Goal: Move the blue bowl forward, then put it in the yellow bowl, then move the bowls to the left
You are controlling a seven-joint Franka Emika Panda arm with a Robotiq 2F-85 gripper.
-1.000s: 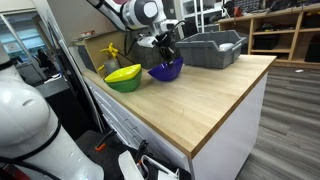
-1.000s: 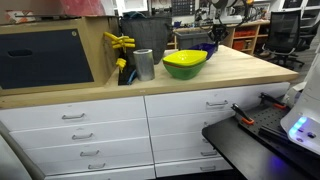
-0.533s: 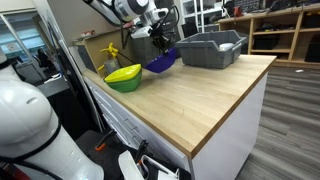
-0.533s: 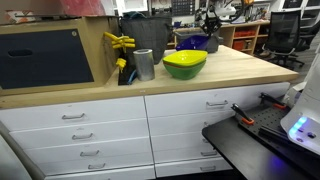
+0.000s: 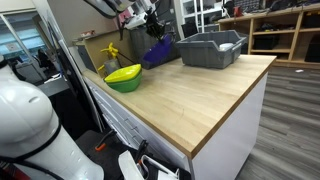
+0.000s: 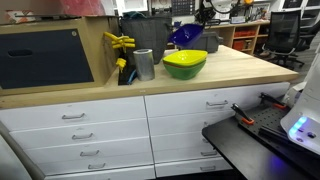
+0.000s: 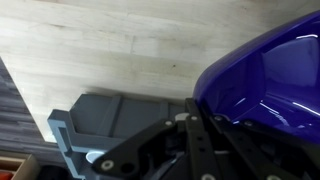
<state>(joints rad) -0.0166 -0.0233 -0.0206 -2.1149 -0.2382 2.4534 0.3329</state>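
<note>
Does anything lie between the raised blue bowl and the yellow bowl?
Nothing. In both exterior views the blue bowl hangs clear of the yellow bowl, with only bare air between them.

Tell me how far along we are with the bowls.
Done: the gripper is shut on the blue bowl at its rim, the bowl tilted in the air. In hand: it hangs above the counter near the yellow bowl, which sits empty. Left: nest blue in yellow, then move both left. Whether the forward move happened cannot be told.
</note>
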